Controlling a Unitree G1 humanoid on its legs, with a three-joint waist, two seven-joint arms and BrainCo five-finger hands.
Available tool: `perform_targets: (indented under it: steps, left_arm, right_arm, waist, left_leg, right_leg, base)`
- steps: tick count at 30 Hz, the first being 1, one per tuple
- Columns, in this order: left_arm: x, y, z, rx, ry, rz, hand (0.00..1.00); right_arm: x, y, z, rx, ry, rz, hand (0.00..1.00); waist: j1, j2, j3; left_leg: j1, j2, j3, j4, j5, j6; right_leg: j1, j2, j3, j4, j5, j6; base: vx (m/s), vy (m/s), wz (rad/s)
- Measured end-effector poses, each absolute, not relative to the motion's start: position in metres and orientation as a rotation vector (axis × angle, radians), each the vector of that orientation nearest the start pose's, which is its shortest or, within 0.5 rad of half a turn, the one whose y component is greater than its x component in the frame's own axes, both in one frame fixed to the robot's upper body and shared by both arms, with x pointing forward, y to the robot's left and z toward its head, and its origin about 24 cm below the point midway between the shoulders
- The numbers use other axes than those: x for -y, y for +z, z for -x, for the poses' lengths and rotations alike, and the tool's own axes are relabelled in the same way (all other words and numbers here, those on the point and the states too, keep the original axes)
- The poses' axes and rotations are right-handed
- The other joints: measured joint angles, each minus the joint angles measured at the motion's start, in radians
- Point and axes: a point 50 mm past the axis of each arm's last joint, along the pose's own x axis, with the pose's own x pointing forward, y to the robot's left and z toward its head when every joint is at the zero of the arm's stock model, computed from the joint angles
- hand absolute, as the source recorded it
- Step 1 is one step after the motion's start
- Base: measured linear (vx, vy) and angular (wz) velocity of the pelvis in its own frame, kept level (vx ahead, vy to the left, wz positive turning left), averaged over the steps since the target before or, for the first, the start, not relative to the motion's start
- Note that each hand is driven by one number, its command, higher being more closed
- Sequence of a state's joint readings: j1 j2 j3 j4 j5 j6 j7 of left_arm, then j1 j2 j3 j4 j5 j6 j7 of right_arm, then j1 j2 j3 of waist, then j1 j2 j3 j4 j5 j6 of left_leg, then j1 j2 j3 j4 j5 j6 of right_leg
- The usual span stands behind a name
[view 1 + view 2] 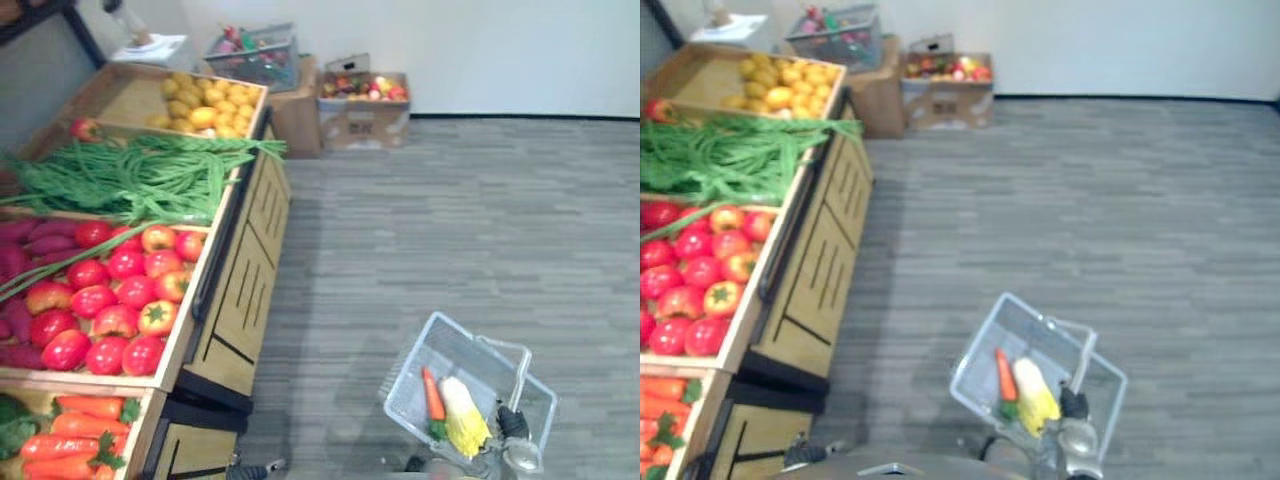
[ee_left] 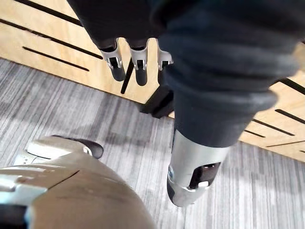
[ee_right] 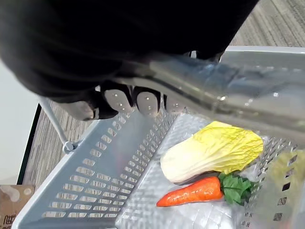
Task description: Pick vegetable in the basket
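the robot's right hand [image 3: 145,101] is gripping the handle [image 3: 228,90] of a pale grey perforated plastic basket [image 1: 418,365], its fingers curling round the bar. a long orange carrot [image 3: 190,193] and a yellow-white leafy cabbage [image 3: 209,150] are lying side by side inside. the left hand [image 2: 136,59] is hanging beside the light wooden produce stand [image 1: 240,290], fingers relaxed and holding nothing. with the load lying toward one end, a swing risks tipping the basket and spilling both.

Basket [image 1: 452,352] (lower right) holds carrot [image 1: 433,393] beside cabbage [image 1: 463,415]; tomatoes [image 1: 110,290] in crate [image 1: 184,330] at left.
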State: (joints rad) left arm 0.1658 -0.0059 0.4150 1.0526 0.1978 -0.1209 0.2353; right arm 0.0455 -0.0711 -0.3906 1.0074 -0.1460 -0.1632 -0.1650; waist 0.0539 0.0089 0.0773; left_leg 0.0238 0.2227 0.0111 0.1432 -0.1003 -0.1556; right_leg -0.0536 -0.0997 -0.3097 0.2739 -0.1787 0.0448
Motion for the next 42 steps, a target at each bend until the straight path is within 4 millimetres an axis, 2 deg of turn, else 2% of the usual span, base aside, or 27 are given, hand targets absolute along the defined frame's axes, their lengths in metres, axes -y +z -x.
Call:
perform_targets:
  steps: [3, 6, 11, 13, 19, 25, 42]
  left_arm:
    - [-0.212, -0.163, -0.054, -1.111, 0.531, -0.09, 0.0]
    - [-0.213, -0.163, -0.05, -1.119, 0.555, -0.067, 0.0]
    - [-0.213, -0.165, -0.043, -1.135, 0.575, -0.011, 0.0]
    - [-0.213, -0.165, -0.043, -1.136, 0.562, -0.002, 0.0]
    - [-0.217, -0.166, -0.042, -1.155, 0.525, 0.004, 0.0]
    - [-0.216, -0.167, -0.04, -1.168, 0.496, 0.011, 0.0]
    - [-0.216, -0.168, -0.042, -1.176, 0.427, 0.002, 0.0]
  right_arm:
    - [0.245, -0.142, -0.11, -0.906, -0.523, 0.087, 1.0]
    - [0.251, -0.142, -0.108, -0.918, -0.544, 0.076, 1.0]
    - [0.256, -0.146, -0.096, -0.948, -0.616, 0.014, 1.0]
    - [0.255, -0.147, -0.093, -0.96, -0.628, 0.003, 1.0]
    - [0.254, -0.15, -0.088, -0.986, -0.625, -0.003, 1.0]
    - [0.253, -0.15, -0.088, -0.987, -0.613, -0.007, 1.0]
    - [0.248, -0.153, -0.088, -1.015, -0.558, 0.014, 1.0]
  waist:
    - [-0.003, -0.003, 0.001]
    - [-0.013, -0.002, 0.001]
    - [-0.028, -0.002, -0.01]
    - [-0.029, 0.001, -0.016]
    - [-0.034, -0.012, -0.024]
    - [-0.05, -0.011, -0.026]
    - [-0.05, -0.017, -0.028]
  left_leg:
    - [-0.023, -0.019, 0.043, -0.011, 0.054, 0.015]
    - [-0.016, -0.028, 0.09, -0.071, 0.087, 0.017]
    - [0.017, -0.029, 0.095, -0.174, 0.087, 0.015]
    - [0.016, -0.041, 0.102, -0.19, 0.087, 0.015]
    - [0.026, -0.081, 0.144, -0.197, 0.077, 0.032]
    - [0.054, -0.091, 0.165, -0.213, 0.072, 0.037]
    - [0.103, -0.095, 0.17, -0.213, 0.058, 0.04]
  right_leg:
    - [0.025, -0.021, -0.057, -0.022, -0.011, -0.003]
    - [0.023, -0.026, -0.069, -0.041, -0.01, -0.002]
    - [0.02, -0.017, -0.075, -0.074, 0.01, 0.023]
    - [0.021, -0.022, -0.071, -0.104, 0.037, 0.035]
    - [0.038, -0.038, -0.029, -0.178, 0.102, 0.057]
    - [0.06, -0.04, -0.014, -0.204, 0.112, 0.065]
    - [0.131, -0.034, -0.009, -0.257, 0.132, 0.066]
  base:
    - [-0.03, -0.101, 0.68]
    - [-0.09, -0.007, 0.3]
    - [-0.09, 0.073, 0.07]
    - [-0.05, 0.12, -0.03]
    - [0.0, 0.085, -0.17]
    - [0.05, 0.032, -0.08]
    - [0.01, 0.003, -0.01]
